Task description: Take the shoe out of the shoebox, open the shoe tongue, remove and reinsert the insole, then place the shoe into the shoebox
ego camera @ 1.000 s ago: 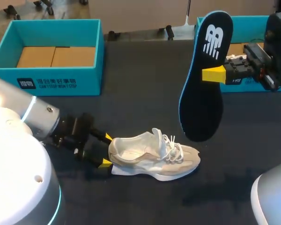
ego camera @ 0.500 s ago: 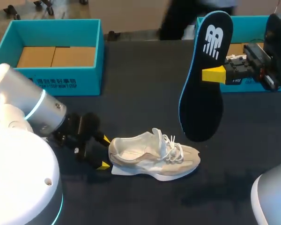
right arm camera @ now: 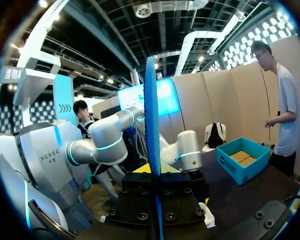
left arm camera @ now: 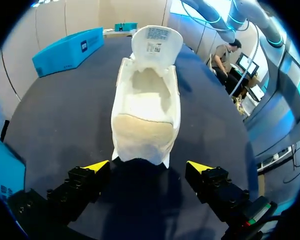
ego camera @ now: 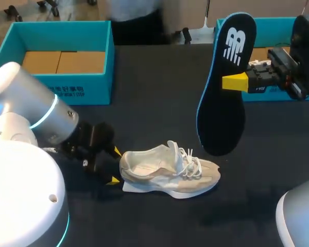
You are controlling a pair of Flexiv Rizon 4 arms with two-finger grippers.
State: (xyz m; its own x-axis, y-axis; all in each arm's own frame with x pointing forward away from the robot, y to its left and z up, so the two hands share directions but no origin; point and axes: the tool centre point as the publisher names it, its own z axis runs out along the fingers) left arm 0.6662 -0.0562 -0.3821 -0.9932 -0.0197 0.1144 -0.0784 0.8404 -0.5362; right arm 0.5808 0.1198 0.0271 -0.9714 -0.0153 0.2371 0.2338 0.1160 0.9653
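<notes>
Step in hand: insole is out of the shoe, reinsertion not yet begun.

- Shoe (ego camera: 167,172) lies on the desk (ego camera: 154,92), lower centre of the head view, toe toward the right, on its sole. In the left wrist view the shoe (left arm camera: 146,115) shows its mouth wide, tongue pulled up and forward, bare footbed.
- Left hand (ego camera: 115,165) sits at the heel, lower left. Fingers spread wide; in its own view the left hand (left arm camera: 148,166) has the heel just ahead of and between the tips, neither tip seen touching.
- Right hand (ego camera: 236,82), upper right, is clamped on the insole (ego camera: 224,87), which hangs upright in the air, heel end up, toe end down, above and right of the shoe. In the right wrist view the insole (right arm camera: 151,145) stands edge-on between the fingers of the right hand (right arm camera: 152,185).
- Teal box (ego camera: 51,90) upper left; second teal box (ego camera: 278,23) upper right, behind the right arm.

Next, by my reckoning: left hand closes on the heel to steady it; right hand tilts the insole and feeds it toe-first into the mouth, under the tongue. Risk: floppy insole buckling, or the shoe sliding.
</notes>
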